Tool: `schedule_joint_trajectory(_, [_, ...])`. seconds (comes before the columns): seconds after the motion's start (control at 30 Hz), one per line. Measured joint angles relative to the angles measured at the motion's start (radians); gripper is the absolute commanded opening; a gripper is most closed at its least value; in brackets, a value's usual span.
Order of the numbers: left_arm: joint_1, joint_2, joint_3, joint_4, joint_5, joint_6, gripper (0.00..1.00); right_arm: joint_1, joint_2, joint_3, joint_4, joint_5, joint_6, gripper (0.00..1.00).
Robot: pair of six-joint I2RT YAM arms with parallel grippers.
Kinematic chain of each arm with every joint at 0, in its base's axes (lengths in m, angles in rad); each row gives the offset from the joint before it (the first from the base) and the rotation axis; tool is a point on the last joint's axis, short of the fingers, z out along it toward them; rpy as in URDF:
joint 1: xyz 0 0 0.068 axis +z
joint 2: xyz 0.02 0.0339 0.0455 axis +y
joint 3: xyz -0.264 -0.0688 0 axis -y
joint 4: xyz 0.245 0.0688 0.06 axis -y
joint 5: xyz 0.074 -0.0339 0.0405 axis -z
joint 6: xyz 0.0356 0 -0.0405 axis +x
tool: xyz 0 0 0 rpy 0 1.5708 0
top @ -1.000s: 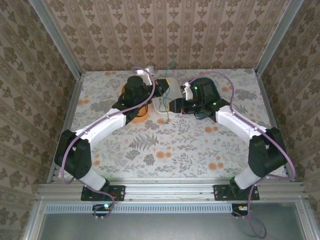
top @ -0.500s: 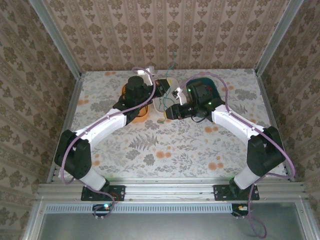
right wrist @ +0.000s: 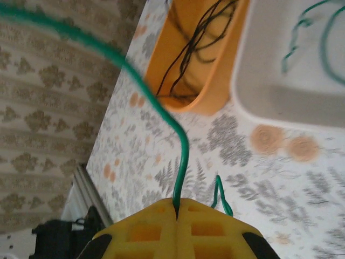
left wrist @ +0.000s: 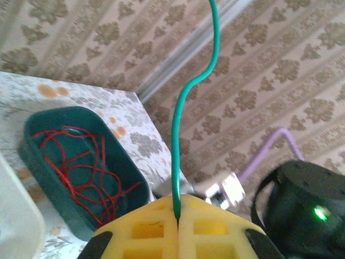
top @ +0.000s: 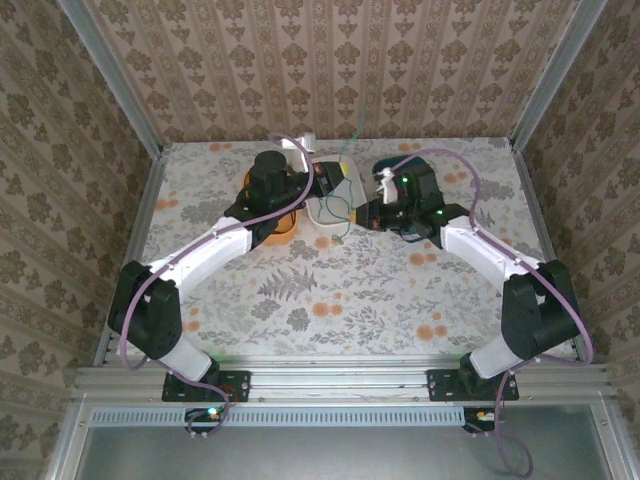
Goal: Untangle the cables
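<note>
Green cable [left wrist: 173, 151] in the tight pinch of left jaws and of right jaws alike

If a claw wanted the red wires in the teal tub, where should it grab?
Probably a raised loop of the red wires, coming straight down from above: the tub walls block any sideways approach, and thin strands lying flat on its floor offer little to pinch.

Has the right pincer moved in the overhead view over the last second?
Yes. The right pincer has drawn back to the right, still over the corner of the white tray, and is now shut on the green cable.
</note>
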State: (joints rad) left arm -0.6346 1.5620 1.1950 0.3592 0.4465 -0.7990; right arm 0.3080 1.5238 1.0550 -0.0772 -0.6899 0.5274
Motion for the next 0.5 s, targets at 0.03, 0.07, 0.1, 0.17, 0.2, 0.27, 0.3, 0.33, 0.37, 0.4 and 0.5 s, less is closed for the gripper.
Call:
schedule_joint_trajectory(0.03, [0.000,0.000,0.003,-0.008,0.025,0.010,0.00,-0.023,-0.006,-0.018,0.030,0.000,0.032,0.00])
schedule_joint_trajectory(0.07, [-0.001,0.000,0.006,-0.018,0.051,0.019,0.00,-0.047,-0.013,-0.036,0.063,0.001,0.066,0.00])
schedule_joint_trajectory(0.1, [-0.004,0.000,0.008,-0.031,0.083,0.034,0.00,-0.071,-0.023,-0.056,0.103,0.001,0.104,0.00])
schedule_joint_trajectory(0.17, [-0.016,0.000,0.009,-0.069,0.132,0.069,0.00,-0.108,-0.042,-0.089,0.167,0.002,0.167,0.00])
schedule_joint_trajectory(0.2, [-0.026,0.000,0.010,-0.095,0.152,0.091,0.00,-0.123,-0.053,-0.101,0.195,0.002,0.194,0.00])
schedule_joint_trajectory(0.27, [-0.048,0.001,0.014,-0.159,0.182,0.146,0.00,-0.142,-0.074,-0.110,0.237,0.005,0.238,0.00])
schedule_joint_trajectory(0.3, [-0.061,0.004,0.021,-0.197,0.192,0.177,0.00,-0.147,-0.083,-0.110,0.255,0.005,0.255,0.00])
schedule_joint_trajectory(0.33, [-0.071,0.008,0.026,-0.223,0.197,0.201,0.00,-0.149,-0.090,-0.110,0.273,0.005,0.266,0.00])
schedule_joint_trajectory(0.37, [-0.082,0.013,0.034,-0.253,0.198,0.226,0.00,-0.149,-0.098,-0.110,0.290,0.005,0.280,0.00])
schedule_joint_trajectory(0.4, [-0.090,0.017,0.038,-0.275,0.198,0.245,0.00,-0.148,-0.104,-0.110,0.307,0.004,0.292,0.00])
schedule_joint_trajectory(0.5, [-0.089,0.029,0.039,-0.314,0.188,0.269,0.00,-0.146,-0.106,-0.110,0.348,-0.003,0.326,0.00])
